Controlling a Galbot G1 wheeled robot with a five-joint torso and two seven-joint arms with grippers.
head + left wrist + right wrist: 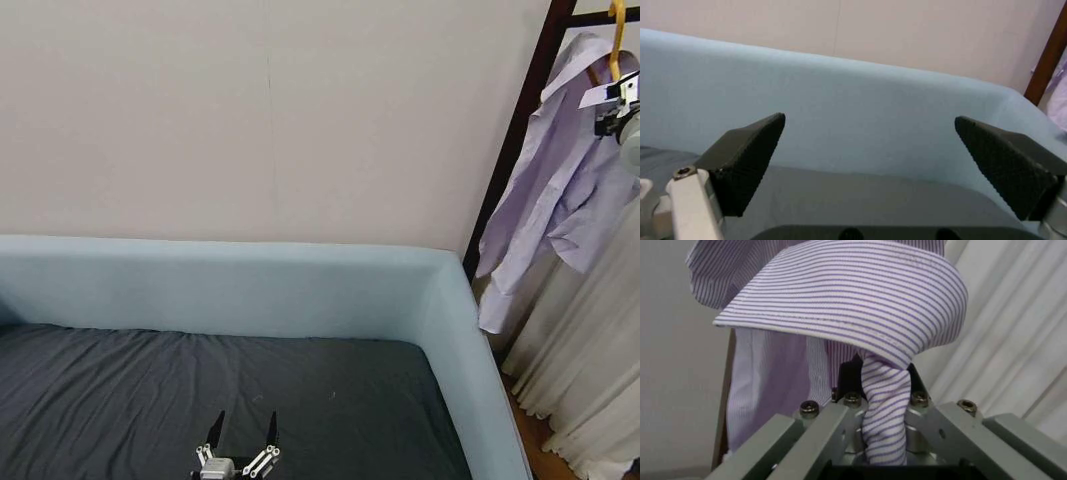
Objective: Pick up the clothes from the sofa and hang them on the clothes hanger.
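Shirt [853, 305] pinched in right hand [883, 395] — plain from its wrist — left hand [243, 425] spread above sofa [300, 290].

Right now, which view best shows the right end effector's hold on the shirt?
The right wrist view: close up, the shirt is pinched in the right end effector. The head view shows the whole shirt at the rack, grip small; the left wrist view catches a purple sliver.
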